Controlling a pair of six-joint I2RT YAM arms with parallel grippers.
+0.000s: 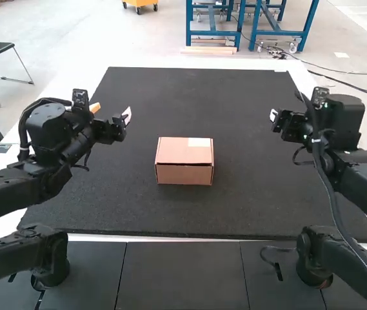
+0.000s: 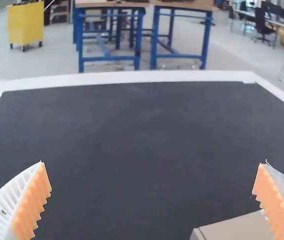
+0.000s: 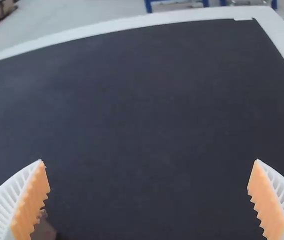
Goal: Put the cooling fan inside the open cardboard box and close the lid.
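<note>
Left gripper (image 2: 146, 200) and right gripper (image 3: 144, 200) both hang spread wide, holding nothing. The cardboard box (image 1: 184, 160), lid shut, sits on the black mat (image 1: 247, 194) below and between them, well apart from each.

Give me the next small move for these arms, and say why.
Probably just hold both arms back: the box sits with its lid shut, and the left gripper and right gripper are open, well clear of it.
</note>
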